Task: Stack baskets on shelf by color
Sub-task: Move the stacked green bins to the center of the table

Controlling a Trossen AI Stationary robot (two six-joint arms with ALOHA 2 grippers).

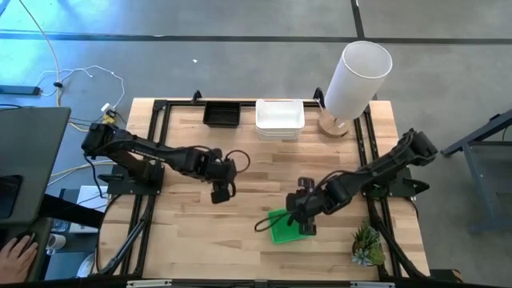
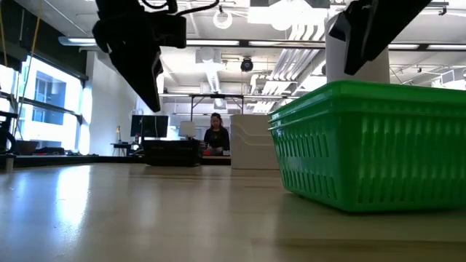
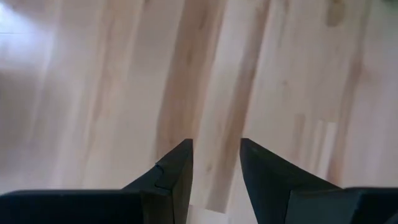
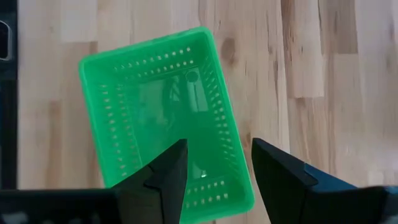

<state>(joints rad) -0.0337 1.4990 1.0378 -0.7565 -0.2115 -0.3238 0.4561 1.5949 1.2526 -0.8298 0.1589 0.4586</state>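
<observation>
**Right claw poised above a green basket; left claw over bare wood**

Seen from above, the right claw (image 1: 304,214) hangs over a green basket (image 1: 286,227) near the front of the wooden worktop (image 1: 240,256). The arm covers part of the basket, so whether it is one basket or a nested stack cannot be told here. The right wrist view shows the fingers (image 4: 163,174) spread apart over the basket's near wall, gripping nothing. The low view cuts the green basket (image 2: 368,145) off at the frame's right edge.

The left claw (image 1: 222,190) hovers over bare wood near the worktop's middle, its fingers (image 3: 177,171) narrowly parted and empty.

At the far edge sit a black basket (image 1: 222,114) and, beside it, a stack of white baskets (image 1: 279,118); their number is hard to count. A tall white cylinder (image 1: 357,78) stands right of them. A small green plant (image 1: 368,245) sits at the front right corner. A person (image 2: 216,135) shows far behind the worktop, and a hand (image 1: 16,258) at the picture's lower left corner.
</observation>
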